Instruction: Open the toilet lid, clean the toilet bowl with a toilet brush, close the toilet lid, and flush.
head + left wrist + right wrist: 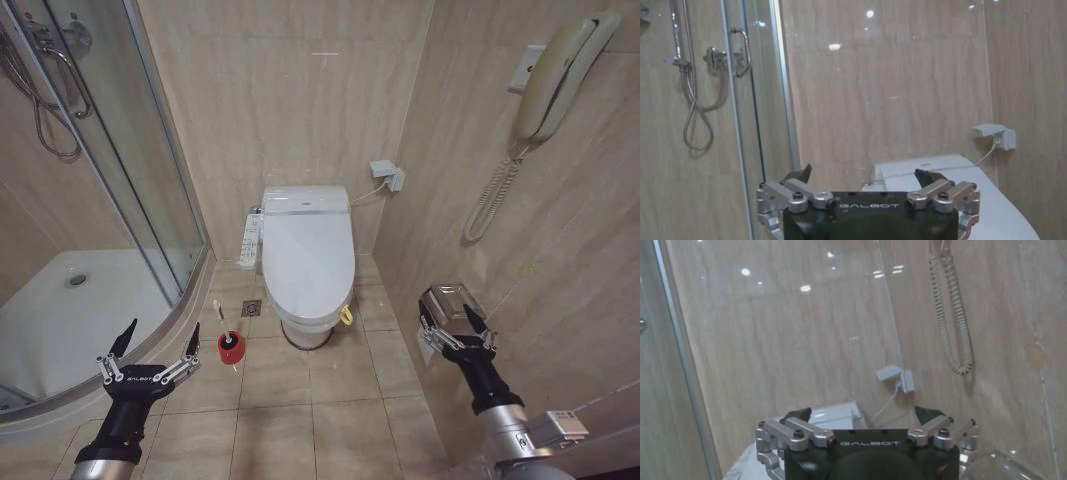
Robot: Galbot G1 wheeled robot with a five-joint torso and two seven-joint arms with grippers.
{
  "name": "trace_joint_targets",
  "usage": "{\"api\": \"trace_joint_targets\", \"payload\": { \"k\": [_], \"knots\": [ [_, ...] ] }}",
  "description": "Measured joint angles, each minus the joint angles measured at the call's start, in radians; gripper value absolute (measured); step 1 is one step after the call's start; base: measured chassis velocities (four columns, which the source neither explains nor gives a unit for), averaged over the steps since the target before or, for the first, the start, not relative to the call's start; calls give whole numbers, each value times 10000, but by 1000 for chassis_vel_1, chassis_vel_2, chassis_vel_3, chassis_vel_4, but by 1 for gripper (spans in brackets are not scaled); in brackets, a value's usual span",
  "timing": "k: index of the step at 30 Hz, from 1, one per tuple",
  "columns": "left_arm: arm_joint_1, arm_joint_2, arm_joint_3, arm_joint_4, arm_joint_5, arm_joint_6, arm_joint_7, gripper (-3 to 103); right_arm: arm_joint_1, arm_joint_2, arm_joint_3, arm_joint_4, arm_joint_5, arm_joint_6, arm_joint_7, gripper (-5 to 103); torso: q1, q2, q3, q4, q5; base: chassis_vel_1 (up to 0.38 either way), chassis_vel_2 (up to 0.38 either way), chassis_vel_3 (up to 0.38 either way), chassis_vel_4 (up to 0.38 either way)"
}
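The lid (308,255) lies shut on the toilet against the back wall. The brush (222,325) stands in its red holder (231,348) on the floor beside it. The left tool (158,342) and right tool (452,318) hover spread, empty.

Even warm indoor light, ceiling-lamp glare on glossy wall tiles (870,14), soft shadows

Tiled floor (330,400) bears toilet (308,262), red holder (231,347).

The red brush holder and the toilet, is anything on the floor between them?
No, in the head view bare floor tile separates the red holder from the toilet.
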State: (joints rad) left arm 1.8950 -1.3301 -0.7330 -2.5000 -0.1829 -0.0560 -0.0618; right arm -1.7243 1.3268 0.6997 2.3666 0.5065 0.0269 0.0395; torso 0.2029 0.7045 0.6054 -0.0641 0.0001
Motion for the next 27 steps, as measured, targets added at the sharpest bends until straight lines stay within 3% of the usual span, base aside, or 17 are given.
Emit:
{"api": "trace_joint_targets", "payload": {
  "k": [27],
  "knots": [
    [0, 0, 0, 0, 0, 0, 0, 100, -34, 53, -43, 207, -155, -402, -180, 100, 0, 0, 0, 0, -1, 0, 0, 0, 0]
  ]
}}
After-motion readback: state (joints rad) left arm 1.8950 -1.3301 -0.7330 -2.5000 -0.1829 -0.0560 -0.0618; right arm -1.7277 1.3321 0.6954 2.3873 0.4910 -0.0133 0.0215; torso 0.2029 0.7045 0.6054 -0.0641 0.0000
